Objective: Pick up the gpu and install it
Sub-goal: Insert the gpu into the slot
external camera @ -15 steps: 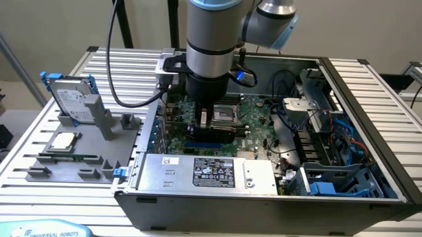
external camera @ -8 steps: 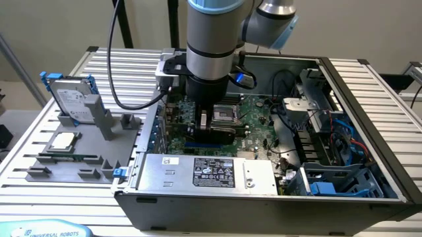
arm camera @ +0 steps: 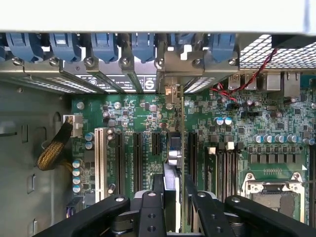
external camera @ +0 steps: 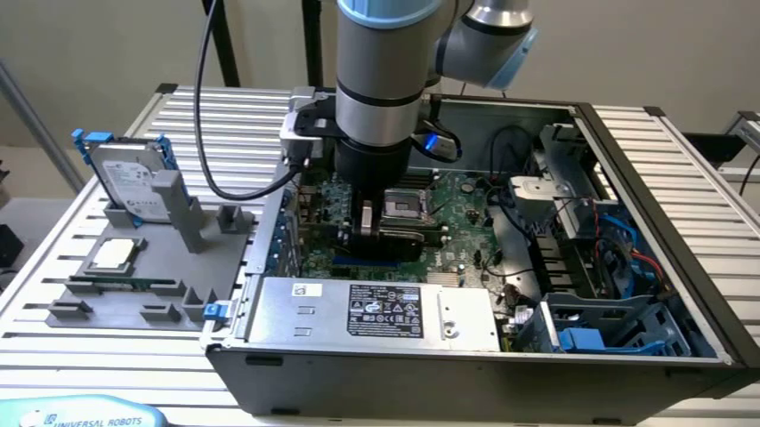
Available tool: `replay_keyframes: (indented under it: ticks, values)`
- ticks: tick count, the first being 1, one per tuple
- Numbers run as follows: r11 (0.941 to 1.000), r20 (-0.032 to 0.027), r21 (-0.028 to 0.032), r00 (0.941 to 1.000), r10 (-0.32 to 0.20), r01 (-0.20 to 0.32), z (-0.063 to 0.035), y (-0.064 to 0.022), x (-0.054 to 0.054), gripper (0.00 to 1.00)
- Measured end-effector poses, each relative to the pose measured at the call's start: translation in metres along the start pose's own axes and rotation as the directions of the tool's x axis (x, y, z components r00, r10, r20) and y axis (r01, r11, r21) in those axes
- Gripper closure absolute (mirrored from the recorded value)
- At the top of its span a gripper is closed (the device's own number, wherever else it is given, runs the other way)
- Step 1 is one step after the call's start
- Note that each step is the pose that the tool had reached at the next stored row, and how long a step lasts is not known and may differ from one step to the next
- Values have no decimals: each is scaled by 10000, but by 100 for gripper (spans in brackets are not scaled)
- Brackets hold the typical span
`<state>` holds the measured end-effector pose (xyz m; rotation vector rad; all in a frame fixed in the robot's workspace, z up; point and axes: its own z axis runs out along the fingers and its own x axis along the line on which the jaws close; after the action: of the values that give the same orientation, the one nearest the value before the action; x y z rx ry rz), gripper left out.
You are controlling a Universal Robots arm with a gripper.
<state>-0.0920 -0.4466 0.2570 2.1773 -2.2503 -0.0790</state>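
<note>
In the wrist view the gpu (arm camera: 183,123) appears edge-on as a thin dark card standing upright among the black expansion slots of the green motherboard (arm camera: 138,111). Its silver bracket (arm camera: 171,92) meets the case's rear slot openings. My gripper (arm camera: 176,181) is shut on the card's near end, one black finger on each side. In the exterior view the gripper (external camera: 383,233) is low inside the open computer case (external camera: 665,178), right above the motherboard (external camera: 461,200), and it hides only part of the card.
A silver hard drive with blue rails (external camera: 125,178) and a small square processor chip (external camera: 113,254) sit on a grey fixture at the exterior view's left. The power supply (external camera: 368,311), the CPU socket (arm camera: 271,193), blue slot latches (arm camera: 103,45) and loose cables (external camera: 618,245) crowd the case.
</note>
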Motion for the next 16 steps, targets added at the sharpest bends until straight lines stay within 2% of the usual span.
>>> replay_keyframes:
  ticks: [16]
  values:
    - [10000, -3, -2, 10000, -65, 65, 16, 0, -17, 73]
